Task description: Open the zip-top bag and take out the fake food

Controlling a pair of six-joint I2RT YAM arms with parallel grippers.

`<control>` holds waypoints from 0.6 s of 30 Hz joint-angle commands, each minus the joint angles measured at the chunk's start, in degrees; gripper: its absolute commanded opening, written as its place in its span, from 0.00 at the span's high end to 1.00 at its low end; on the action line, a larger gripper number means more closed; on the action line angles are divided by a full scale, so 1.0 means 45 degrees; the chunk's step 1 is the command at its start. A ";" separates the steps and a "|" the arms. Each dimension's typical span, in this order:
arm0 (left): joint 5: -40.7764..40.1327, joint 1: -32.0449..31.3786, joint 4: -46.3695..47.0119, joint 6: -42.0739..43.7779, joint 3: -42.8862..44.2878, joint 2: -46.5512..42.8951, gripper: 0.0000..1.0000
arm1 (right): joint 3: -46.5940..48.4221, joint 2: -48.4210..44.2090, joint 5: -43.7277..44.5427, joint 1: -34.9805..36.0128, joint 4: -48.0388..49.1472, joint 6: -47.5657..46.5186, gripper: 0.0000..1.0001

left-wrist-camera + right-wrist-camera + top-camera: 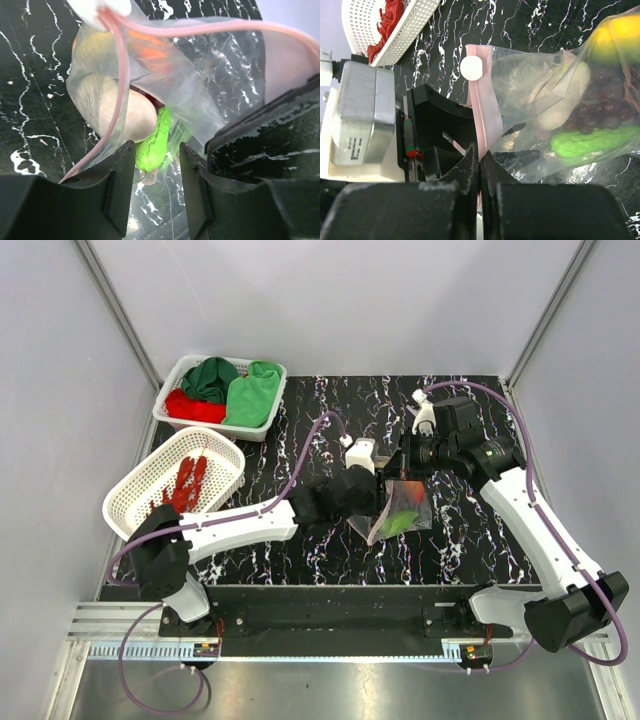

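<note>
Your right gripper has its jaws pressed together on the pink zip strip of the clear floppy plastic zip-top bag, just below the round white plastic slider knob. Your left gripper comes in from the left with its jaws spread, and the crinkly bag film sits in the gap between them. I can't tell whether either finger is actually touching the plastic. The bag sits mid-table on the black marble-look mat with white veins, zip edge up at the two grippers and the body sagging toward the near side. Through the film you can make out a glossy bright green vegetable, a smooth pale white radish, a bumpy cluster of dark purple grapes, a yellow fruit and something orange-red. The red plastic lobster is already lying in the white perforated plastic basket on the left. There's tiny print on the grey motor housing of the left gripper, but it's too small to read.
</note>
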 commanded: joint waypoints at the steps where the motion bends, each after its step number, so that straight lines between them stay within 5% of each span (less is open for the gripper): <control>1: 0.0535 0.0307 0.1604 -0.0559 -0.0033 -0.0344 0.57 | 0.0360 -0.0338 -0.0292 0.0113 0.0195 -0.0012 1.00; 11: -0.1650 0.0308 0.1354 0.0534 0.0123 0.0379 0.34 | 0.0360 -0.0398 -0.0408 0.0132 0.0137 -0.0070 1.00; 18: -0.2451 0.0308 0.1103 0.1160 0.0396 0.1179 0.33 | 0.0321 -0.0339 -0.0506 0.0112 0.0175 -0.0090 1.00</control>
